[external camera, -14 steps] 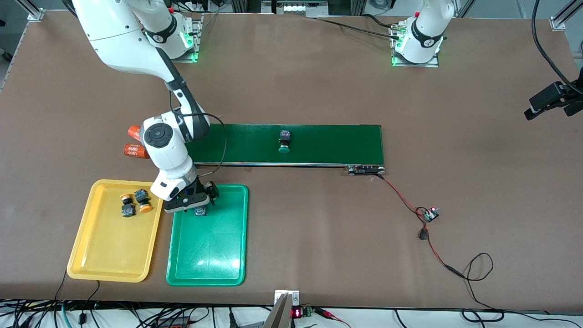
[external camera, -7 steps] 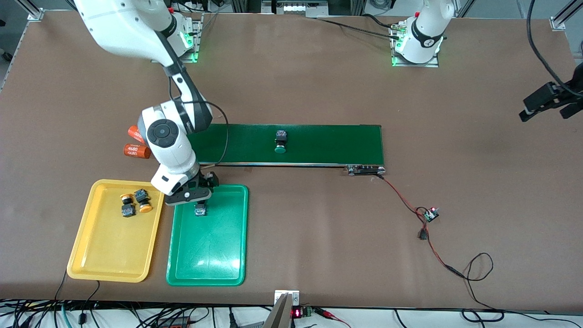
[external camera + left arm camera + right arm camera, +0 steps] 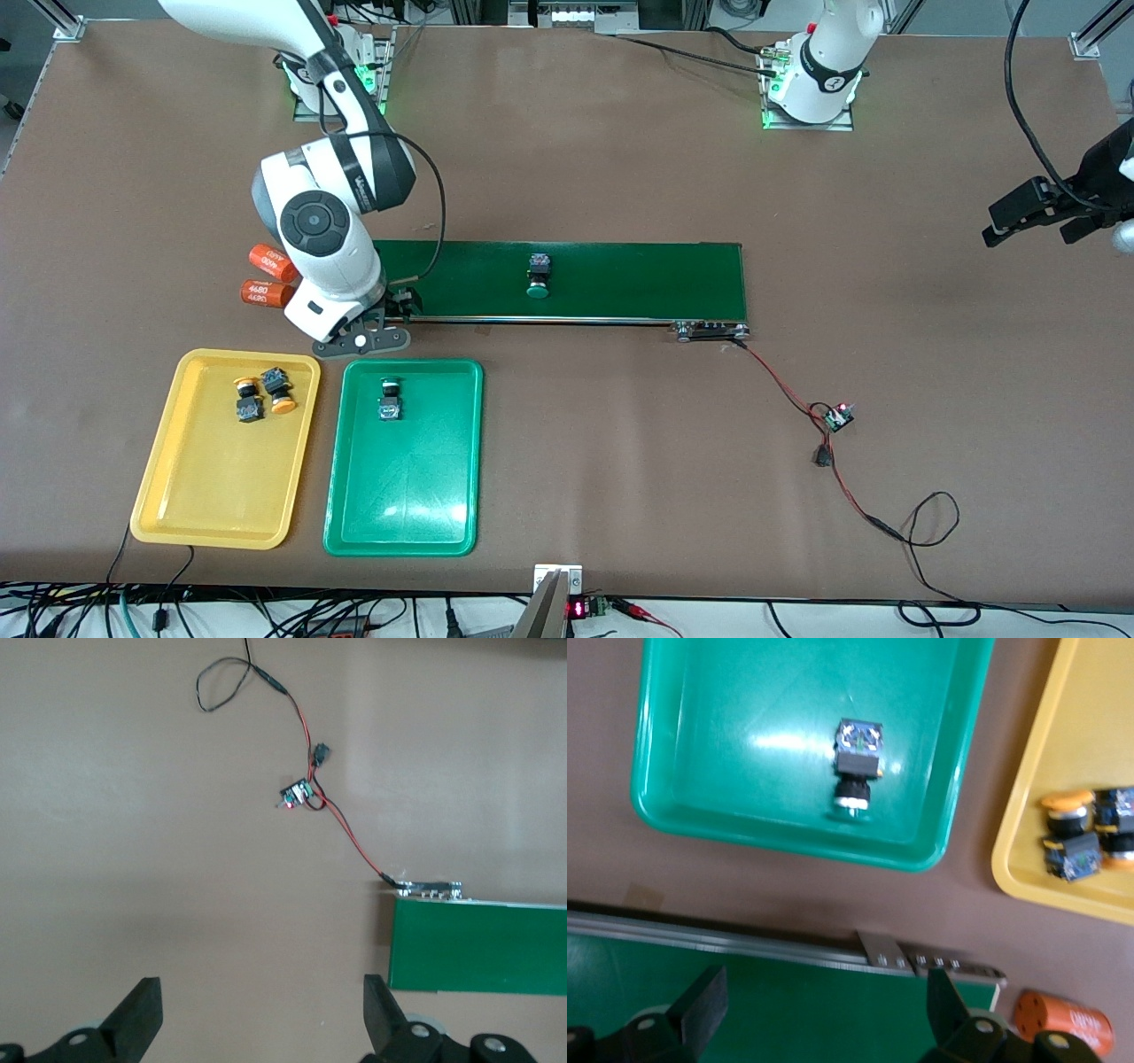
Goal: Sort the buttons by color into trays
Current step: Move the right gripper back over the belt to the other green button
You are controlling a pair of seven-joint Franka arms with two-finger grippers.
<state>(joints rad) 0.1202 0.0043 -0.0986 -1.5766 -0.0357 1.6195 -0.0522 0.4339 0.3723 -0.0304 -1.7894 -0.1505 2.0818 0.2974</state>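
Our right gripper [image 3: 394,321] hangs with its black fingers spread wide and nothing between them, over the strip of brown table between the long dark green conveyor belt [image 3: 620,279] and the trays. Just below and in front of it lies the shallow green plastic tray [image 3: 407,496], and in that tray, near the rim closest to the claw, rests one small push-button switch with a black-blue boxy body [image 3: 389,400], lying on its side with its cap pointing toward the claw. Beside the green tray, toward the right arm's end of the table, sits the matching yellow tray [image 3: 213,496] with two orange-capped switches [image 3: 262,395] huddled together. Up the belt from the claw, toward the left arm's end, the last green-capped switch [image 3: 537,275] lies on the belt surface, clear of everything. We judge it light, rigid and hard plastic, not fragile; the round cap looks smooth and could slip or roll in the fingers, so we would rather close on the flat sides of the square body, coming straight down with the fingers across its narrow width. Two orange cylinders marked 4680 [image 3: 266,276] lie by the belt's end next to the claw. Our left gripper [image 3: 1032,215] waits, also spread open and empty, above bare table well away from the belt.
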